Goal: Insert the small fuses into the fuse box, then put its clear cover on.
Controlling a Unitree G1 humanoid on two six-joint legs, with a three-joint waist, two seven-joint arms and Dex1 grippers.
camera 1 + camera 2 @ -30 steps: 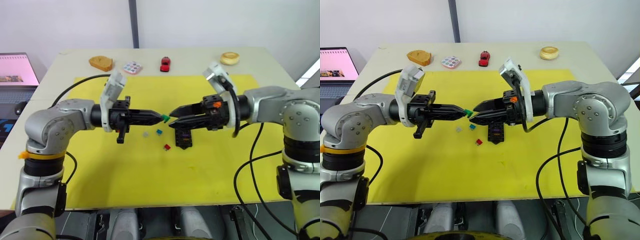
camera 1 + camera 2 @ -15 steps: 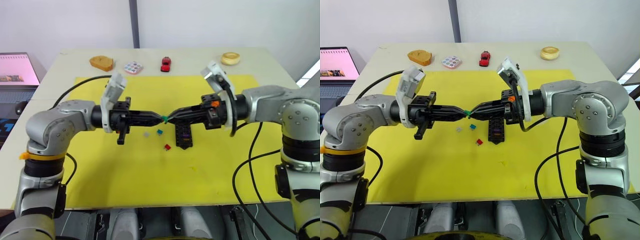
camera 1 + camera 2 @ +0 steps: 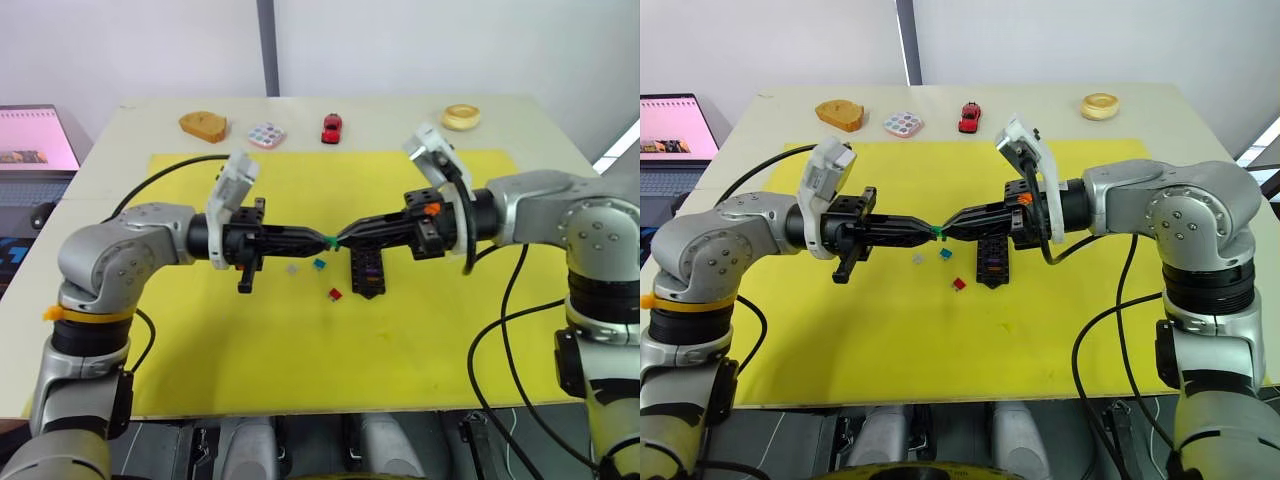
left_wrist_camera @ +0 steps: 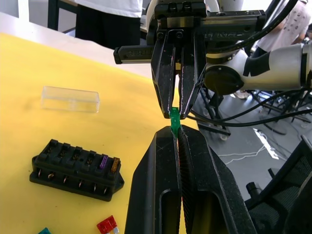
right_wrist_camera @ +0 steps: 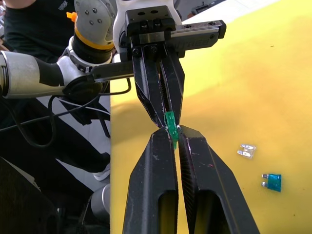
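— Where is the green fuse (image 4: pixel 174 122) relative to the tools?

— Right between their tips, held up above the yellow mat (image 3: pixel 300 340). The left tool (image 3: pixel 322 240) and the right tool (image 3: pixel 343 240) meet nose to nose, and both have their fingers pressed together on that one fuse, each pinching an opposite end of it.

— So neither tool is open?

— No. In both wrist views each pair of fingers is closed down to a thin slit with the green fuse caught at the very tip.

— And the fuse box (image 3: pixel 367 273)?

— It lies on the mat just below the right tool, under that tool's fingers and slightly to its own side of the meeting point. A purple fuse (image 4: pixel 103 161) and an amber fuse (image 4: pixel 115 165) sit side by side in slots at one end of it.

— The loose ones?

— The grey fuse (image 3: pixel 292 268), teal fuse (image 3: pixel 319 264) and red fuse (image 3: pixel 334 294) lie on the mat beneath the meeting tips, near the box but apart from it. The clear cover (image 4: pixel 70 99) rests on the mat beyond the box, well apart from both tools.
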